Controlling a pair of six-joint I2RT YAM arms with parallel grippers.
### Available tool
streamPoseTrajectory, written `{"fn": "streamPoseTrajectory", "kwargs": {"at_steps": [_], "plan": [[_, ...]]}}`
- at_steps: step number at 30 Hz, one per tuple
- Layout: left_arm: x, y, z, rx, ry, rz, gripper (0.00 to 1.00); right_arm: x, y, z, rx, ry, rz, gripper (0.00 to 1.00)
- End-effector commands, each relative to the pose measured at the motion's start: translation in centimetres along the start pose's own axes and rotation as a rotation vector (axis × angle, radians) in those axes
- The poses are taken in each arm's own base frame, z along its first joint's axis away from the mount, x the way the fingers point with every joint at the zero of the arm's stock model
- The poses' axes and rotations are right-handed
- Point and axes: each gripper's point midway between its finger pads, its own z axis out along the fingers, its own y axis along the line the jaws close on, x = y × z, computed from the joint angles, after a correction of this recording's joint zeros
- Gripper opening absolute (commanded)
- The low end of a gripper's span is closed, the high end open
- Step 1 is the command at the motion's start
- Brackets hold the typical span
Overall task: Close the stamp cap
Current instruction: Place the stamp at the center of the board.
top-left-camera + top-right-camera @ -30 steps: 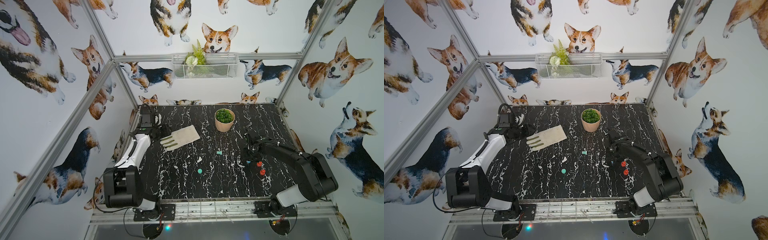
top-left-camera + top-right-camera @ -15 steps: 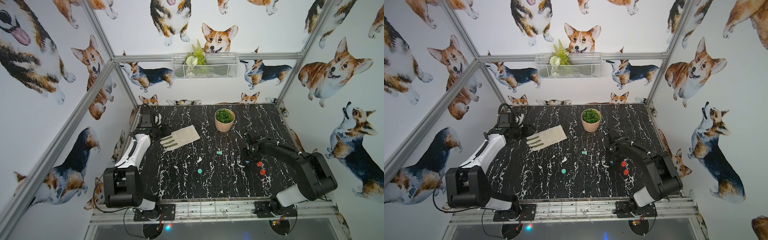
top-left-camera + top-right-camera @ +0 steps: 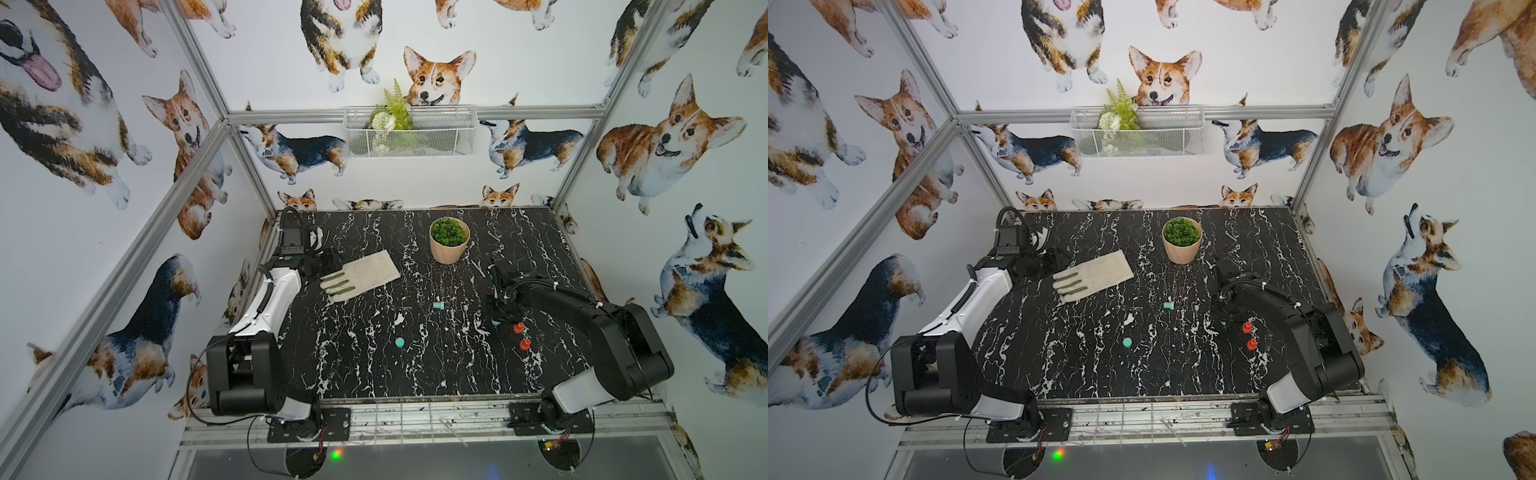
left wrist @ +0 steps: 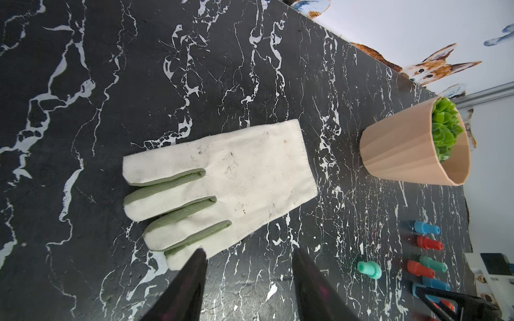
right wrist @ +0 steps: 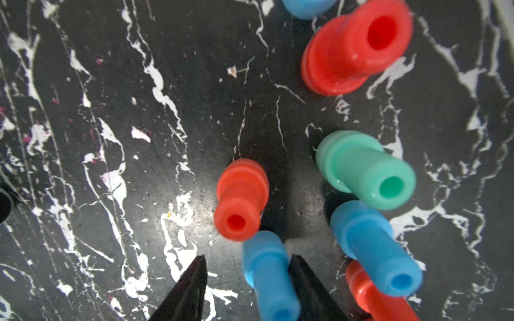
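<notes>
Nothing in the top views has visibly shifted since the earlier frames: both arms and every loose piece lie where they were.

Right gripper points down at the black marble table. Its jaws are apart around an upright blue stamp. The stamp sits close against one finger with a clear gap to the other, so it is not clamped.

Just past the fingertips stands a red stamp. Beside the gripper stand a second blue, a teal stamp and a low red. Farther out are a big red and an edge blue. That makes seven here: three blue, three red, one teal.

Well away from this hand, toward mid-table, two teal pieces lie apart: one on its side and one round.

Left gripper hangs over the table with its jaws apart and empty, just beside the fingertips of one white-and-green glove. Beyond the glove stands one tan pot holding a green plant.
</notes>
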Motion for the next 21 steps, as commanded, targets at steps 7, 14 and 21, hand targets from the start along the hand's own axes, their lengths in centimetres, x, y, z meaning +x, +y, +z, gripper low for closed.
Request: {"fn": "streamPoseTrajectory", "kwargs": {"at_steps": [7, 14, 21], "plan": [[-0.66, -0.29, -0.26, 0.009, -0.024, 0.012, 0.53, -0.03, -0.09, -0.85, 0.004, -0.003, -0.005, 0.52], [-0.69, -0.27, -0.30, 0.008, -0.025, 0.013, 0.53, 0.07, 0.18, -0.42, -0.010, 0.007, -0.002, 0.40], [-0.63, -0.24, -0.27, 0.006, -0.023, 0.013, 0.53, 0.29, 0.06, -0.16, -0.005, 0.013, -0.005, 0.20]]}}
